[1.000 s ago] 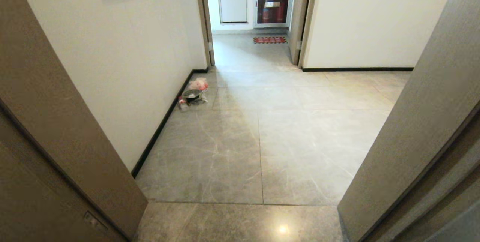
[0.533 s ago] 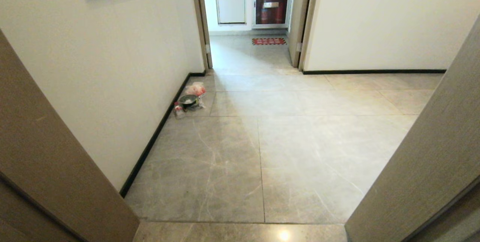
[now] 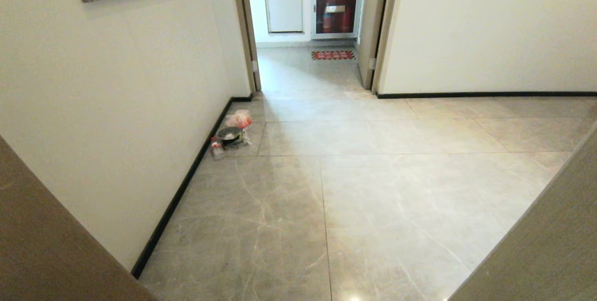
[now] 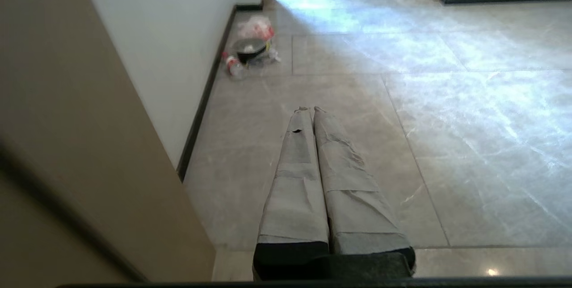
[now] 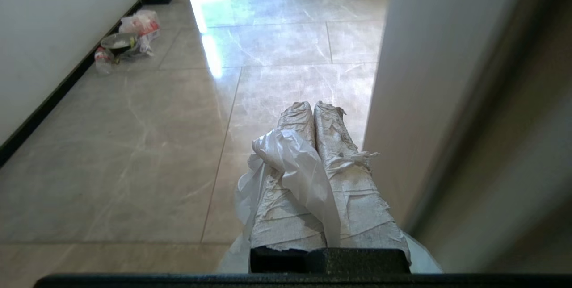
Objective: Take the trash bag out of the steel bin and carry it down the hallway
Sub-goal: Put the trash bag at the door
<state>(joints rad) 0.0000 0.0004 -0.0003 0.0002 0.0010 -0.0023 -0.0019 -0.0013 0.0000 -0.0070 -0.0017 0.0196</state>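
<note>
The hallway [image 3: 373, 189] lies ahead, with grey marbled tiles, white walls and a black baseboard. In the right wrist view the trash bag [image 5: 295, 163], thin white crinkled plastic, is pinched between the taped fingers and drapes over the left finger and down below the hand. My right gripper [image 5: 312, 106] is shut on it, close beside a brown door frame [image 5: 447, 100]. My left gripper [image 4: 311, 109] is shut with nothing in it, held level above the floor. The steel bin is out of view. Neither arm shows in the head view.
A small rubbish pile [image 3: 231, 134] lies against the left wall: a clear bag with red contents, a dark bowl and a bottle. Brown door frames stand at my left [image 3: 42, 245] and right [image 3: 545, 254]. An open doorway [image 3: 308, 25] with a red mat [image 3: 333, 55] is far ahead.
The whole head view has shifted: the camera has gone forward through the doorway, so both door frames have slid outward and more hallway floor shows. The rubbish pile itself has not moved.
</note>
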